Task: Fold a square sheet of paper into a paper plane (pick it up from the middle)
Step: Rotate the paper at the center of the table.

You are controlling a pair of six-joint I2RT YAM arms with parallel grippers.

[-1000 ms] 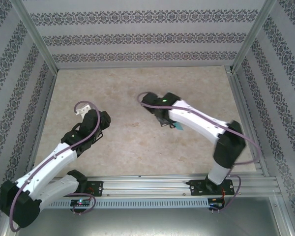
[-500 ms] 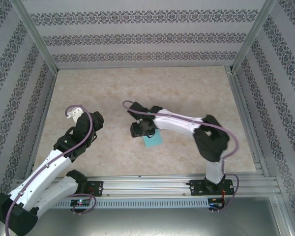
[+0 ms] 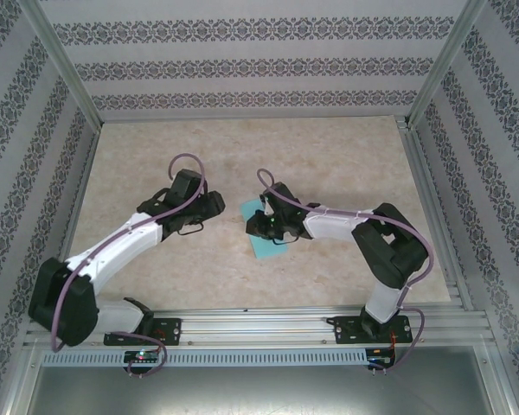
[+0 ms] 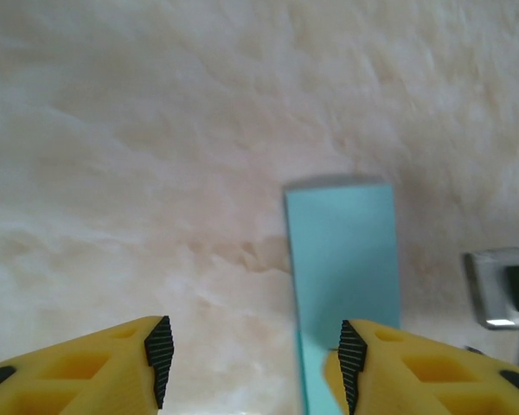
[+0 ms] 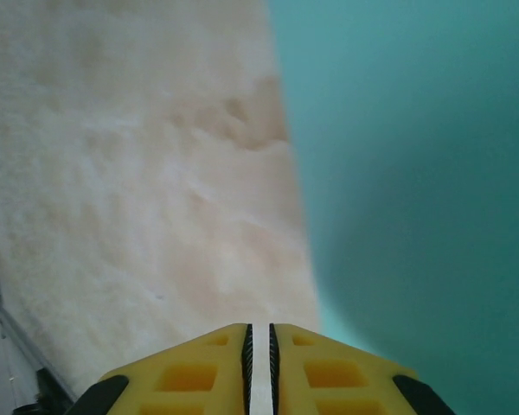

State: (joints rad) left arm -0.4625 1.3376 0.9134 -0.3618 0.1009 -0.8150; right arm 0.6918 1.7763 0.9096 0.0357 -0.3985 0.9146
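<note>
Turquoise-teal paper sheet (image 3: 266, 244) lies on the beige marbled bench (image 3: 346, 156) between the two arms, and looks like a narrow strip from the left wrist. The right end effector (image 5: 259, 341) sits at the sheet's edge with its fingers closed to a hairline slit; whether it pinches any paper cannot be told. The left end effector (image 4: 251, 346) stands half open and empty, near the sheet. A pinch at the edge rather than the middle could drag, crumple or skew the thin sheet.

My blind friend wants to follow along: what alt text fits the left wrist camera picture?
A narrow strip of turquoise paper lies on a beige marbled table, stretching away from the camera. The left hand, yellow fingers apart, sits at the bottom edge.
</note>
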